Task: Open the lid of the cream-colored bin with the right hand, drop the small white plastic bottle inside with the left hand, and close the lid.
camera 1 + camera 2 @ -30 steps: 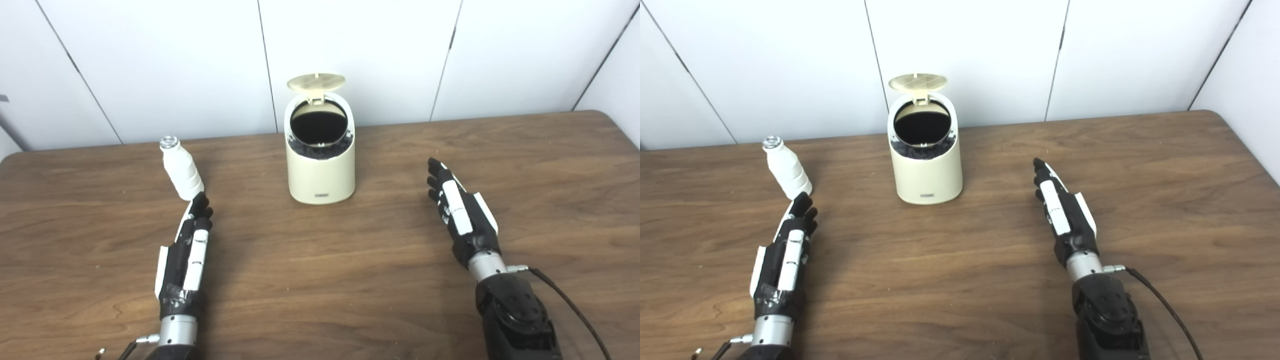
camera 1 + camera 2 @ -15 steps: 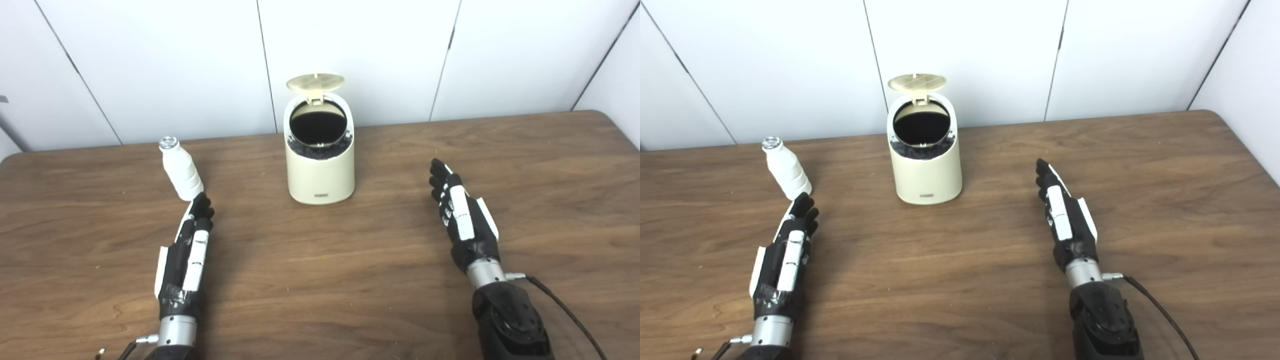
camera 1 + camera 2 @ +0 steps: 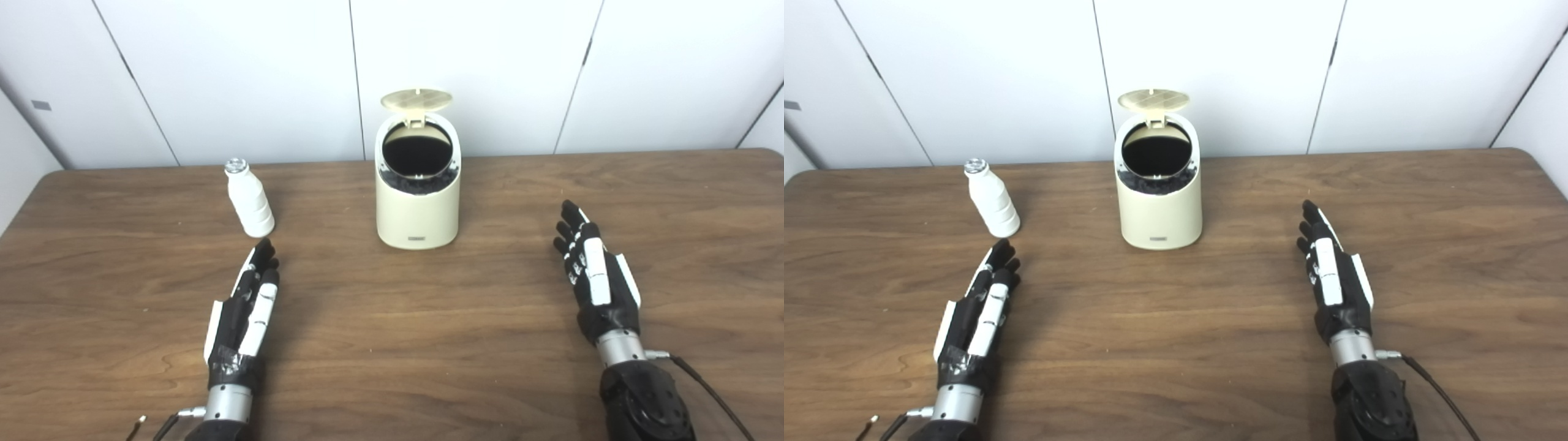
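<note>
The cream-colored bin (image 3: 418, 211) stands at the back middle of the table. Its round lid (image 3: 416, 99) is flipped up and the dark inside shows. A small white plastic bottle (image 3: 249, 198) with a silver cap stands upright to the bin's left. My left hand (image 3: 247, 309) is held open above the table just in front of the bottle, fingertips a short gap from its base. On the right, my right hand (image 3: 594, 275) rests open, well clear of the bin, holding nothing.
The brown wooden table (image 3: 392, 343) spreads wide around both hands. A white panelled wall (image 3: 245, 73) rises right behind the bin. A thin cable (image 3: 704, 383) trails from my right wrist toward the bottom right corner.
The whole picture has shifted right, so the camera has turned. My right hand has drawn back a little toward me. Bottle, bin and left hand stay where they were.
</note>
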